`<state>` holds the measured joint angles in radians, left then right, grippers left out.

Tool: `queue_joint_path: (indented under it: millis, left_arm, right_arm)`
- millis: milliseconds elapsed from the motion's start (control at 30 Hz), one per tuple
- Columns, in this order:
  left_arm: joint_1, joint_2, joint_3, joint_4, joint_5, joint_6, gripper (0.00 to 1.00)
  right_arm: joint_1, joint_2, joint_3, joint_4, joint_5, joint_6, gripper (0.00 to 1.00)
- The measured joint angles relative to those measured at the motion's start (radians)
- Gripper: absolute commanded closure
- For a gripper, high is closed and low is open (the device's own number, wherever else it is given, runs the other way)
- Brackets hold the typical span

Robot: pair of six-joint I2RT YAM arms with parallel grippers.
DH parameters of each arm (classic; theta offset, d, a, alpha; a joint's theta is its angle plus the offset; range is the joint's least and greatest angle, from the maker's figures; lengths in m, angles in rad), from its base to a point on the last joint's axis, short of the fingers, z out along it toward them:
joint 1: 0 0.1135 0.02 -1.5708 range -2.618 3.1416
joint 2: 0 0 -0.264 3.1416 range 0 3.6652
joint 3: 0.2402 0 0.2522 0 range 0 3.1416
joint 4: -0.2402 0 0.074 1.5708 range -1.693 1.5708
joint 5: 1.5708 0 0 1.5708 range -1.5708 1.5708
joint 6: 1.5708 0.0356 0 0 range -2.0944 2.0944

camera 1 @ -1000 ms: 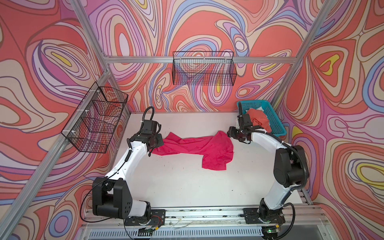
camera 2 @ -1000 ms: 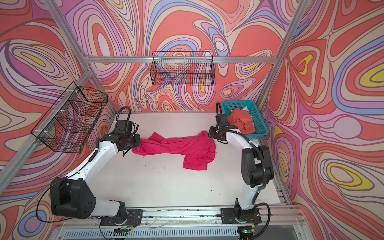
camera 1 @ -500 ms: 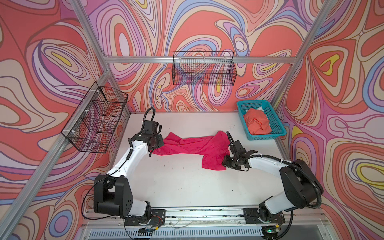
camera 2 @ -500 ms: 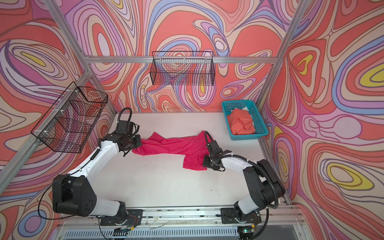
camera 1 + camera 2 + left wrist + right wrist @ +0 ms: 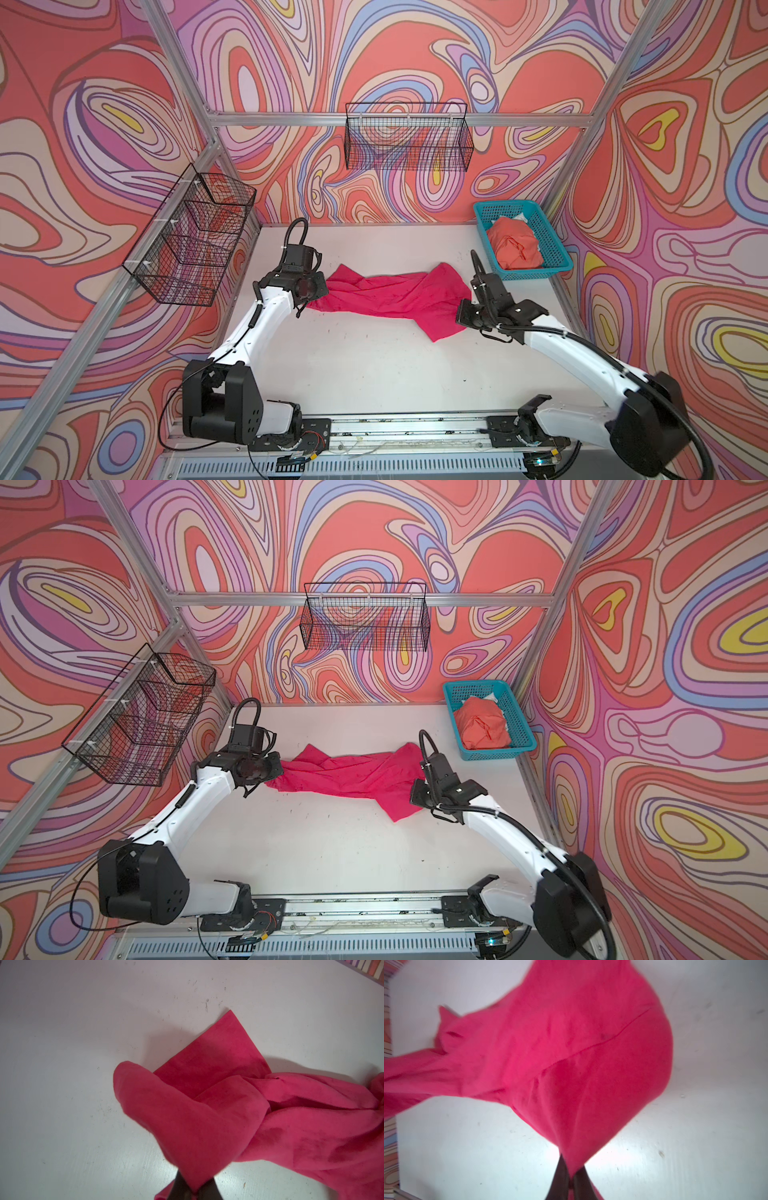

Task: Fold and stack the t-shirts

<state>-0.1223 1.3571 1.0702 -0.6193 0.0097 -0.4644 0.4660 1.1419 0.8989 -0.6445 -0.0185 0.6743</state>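
Magenta shirt: the large, soft magenta-pink cotton t-shirt (image 5: 386,297) (image 5: 349,777) lies crumpled across the table, pulled into a band from 9 o'clock to 3 o'clock in both top views. A loose flap droops toward 5 o'clock at its right end.
Left hand: the left hand (image 5: 192,1190) is pressed together, pinching a corner of the shirt's 9 o'clock end. The cloth (image 5: 228,1115) rises from the table into its dark fingers.
Right hand: the right hand (image 5: 572,1180) is pinched shut on the fabric (image 5: 571,1064) at the 3 o'clock end. This wrist view is blurred.
Orange shirt: the orange-coral t-shirt (image 5: 515,249) (image 5: 484,727) sits bunched inside the teal plastic lattice basket (image 5: 528,274) (image 5: 494,754), apart from the magenta one.
Basket place: the table's 1 o'clock corner.
Table: the white table (image 5: 374,374) is scuffed with dark specks.
Walls: one black wire basket (image 5: 407,141) hangs at 12 o'clock, and another (image 5: 195,245) at 10 o'clock.
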Motion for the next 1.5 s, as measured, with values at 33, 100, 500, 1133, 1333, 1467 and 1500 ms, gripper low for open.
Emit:
queue_joint_path:
  millis: [33, 100, 500, 1133, 1333, 1467, 1500]
  left_arm:
    - [0.0, -0.021, -0.015, -0.013, 0.013, -0.012, 1.0]
    - [0.0, -0.062, -0.049, -0.034, 0.037, -0.038, 1.0]
    - [0.0, -0.3, -0.237, -0.175, 0.068, -0.234, 0.04]
    - [-0.18, -0.295, -0.424, -0.265, 0.151, -0.409, 0.54]
    - [-0.18, -0.082, -0.476, -0.162, 0.212, -0.415, 0.61]
    - [-0.171, -0.062, -0.464, -0.143, 0.192, -0.423, 0.64]
    - [-0.163, -0.055, -0.459, -0.139, 0.188, -0.422, 0.64]
  right_arm:
    - [0.0, -0.053, 0.042, -0.048, 0.02, 0.005, 1.0]
    - [0.0, -0.123, 0.084, -0.121, 0.05, 0.018, 1.0]
    - [0.0, -0.195, 0.066, -0.442, 0.233, 0.097, 1.0]
    - [-0.037, 0.014, 0.068, -0.291, 0.227, 0.007, 1.0]
    - [-0.038, 0.019, 0.069, -0.281, 0.203, -0.005, 1.0]
    - [-0.038, 0.017, 0.069, -0.275, 0.189, -0.004, 1.0]
    - [-0.038, 0.015, 0.068, -0.27, 0.185, -0.004, 1.0]
